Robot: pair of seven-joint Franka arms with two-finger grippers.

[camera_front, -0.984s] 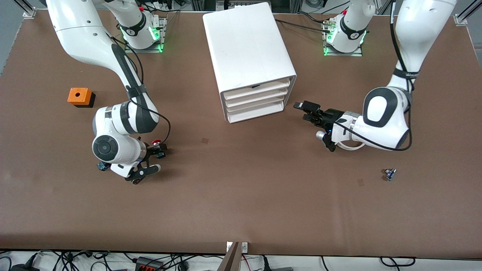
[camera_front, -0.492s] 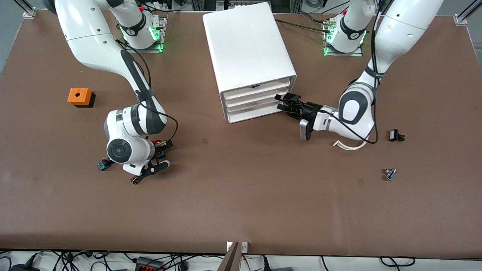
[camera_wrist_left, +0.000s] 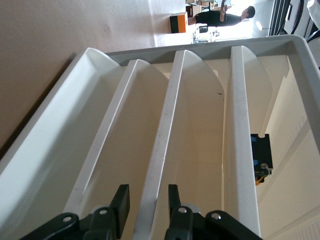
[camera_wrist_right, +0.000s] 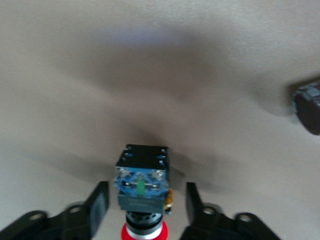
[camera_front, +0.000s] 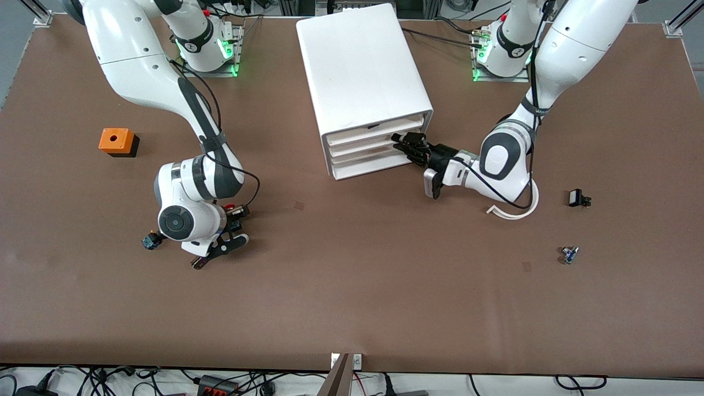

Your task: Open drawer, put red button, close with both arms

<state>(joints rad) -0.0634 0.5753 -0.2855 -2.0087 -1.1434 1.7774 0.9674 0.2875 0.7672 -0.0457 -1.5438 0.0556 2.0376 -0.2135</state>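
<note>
The white cabinet (camera_front: 357, 60) stands at the middle of the table, all three drawers shut. My left gripper (camera_front: 406, 144) is at the middle drawer (camera_front: 366, 144). In the left wrist view my left gripper (camera_wrist_left: 146, 200) is open, one finger on each side of that drawer's front lip (camera_wrist_left: 167, 130), with small gaps. The red button (camera_front: 230, 208) lies on the table toward the right arm's end. My right gripper (camera_front: 240, 225) is open around it. In the right wrist view the button (camera_wrist_right: 142, 182) lies between the open fingers (camera_wrist_right: 97, 205) of my right gripper (camera_wrist_right: 146, 206), untouched, red cap toward the palm.
An orange cube (camera_front: 116, 141) with a hole sits toward the right arm's end. A small dark button (camera_front: 149, 241) lies beside the right wrist and shows in the right wrist view (camera_wrist_right: 307, 107). A black part (camera_front: 576, 198) and a small blue part (camera_front: 569, 254) lie toward the left arm's end.
My left gripper has moved from beside the cabinet onto the middle drawer's front lip. My right arm has shifted slightly, its fingers now on either side of the red button, which has not moved.
</note>
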